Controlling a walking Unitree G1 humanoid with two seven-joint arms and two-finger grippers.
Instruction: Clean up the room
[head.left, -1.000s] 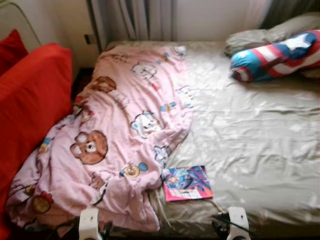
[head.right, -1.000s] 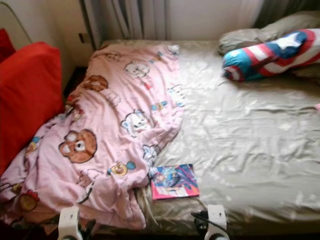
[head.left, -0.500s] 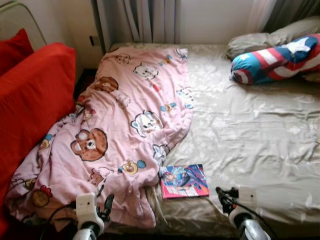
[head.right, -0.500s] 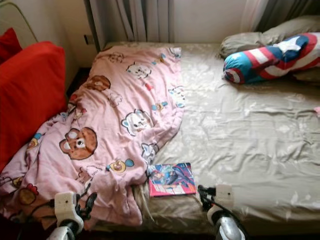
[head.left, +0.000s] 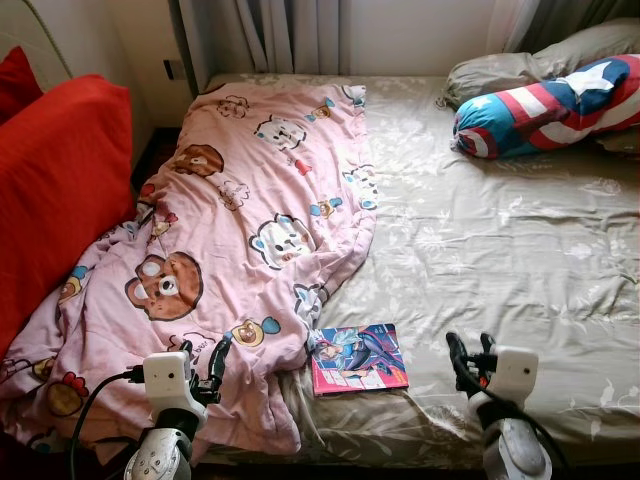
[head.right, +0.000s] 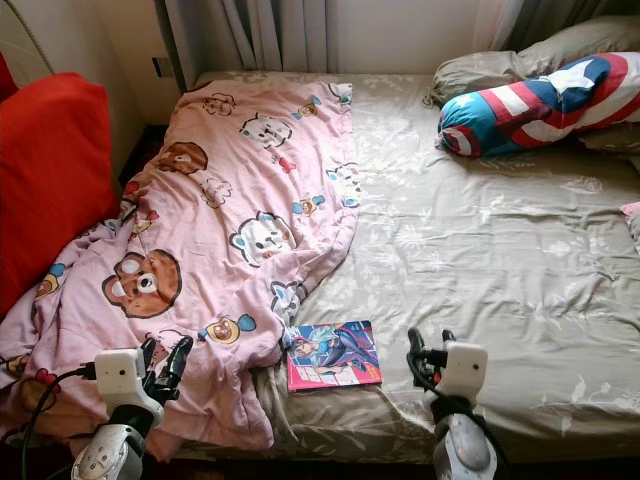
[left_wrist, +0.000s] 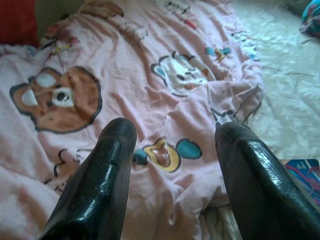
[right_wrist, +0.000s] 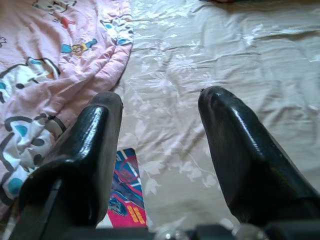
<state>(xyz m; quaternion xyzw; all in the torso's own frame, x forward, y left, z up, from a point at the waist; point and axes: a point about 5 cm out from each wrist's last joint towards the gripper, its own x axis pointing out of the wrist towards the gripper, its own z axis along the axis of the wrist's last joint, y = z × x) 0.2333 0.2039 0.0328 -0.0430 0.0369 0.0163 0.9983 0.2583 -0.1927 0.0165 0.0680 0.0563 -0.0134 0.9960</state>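
Your bed (head.left: 520, 260) wore an olive sheet, with a pink cartoon blanket (head.left: 230, 220) crumpled over its left half. You had a colourful book (head.left: 358, 358) lying near the front edge, touching the blanket. Your left gripper (head.left: 205, 362) and right gripper (head.left: 462, 356) both hovered parted, holding nothing.

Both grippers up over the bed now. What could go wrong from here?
1. The book lies near the bed's front edge, touching the pink blanket; pulling the blanket could drag it off.
2. The open left gripper is over loose, bunched blanket, so it may pinch only a fold.
3. The open right gripper may snag the wrinkled sheet while reaching for the flat book.
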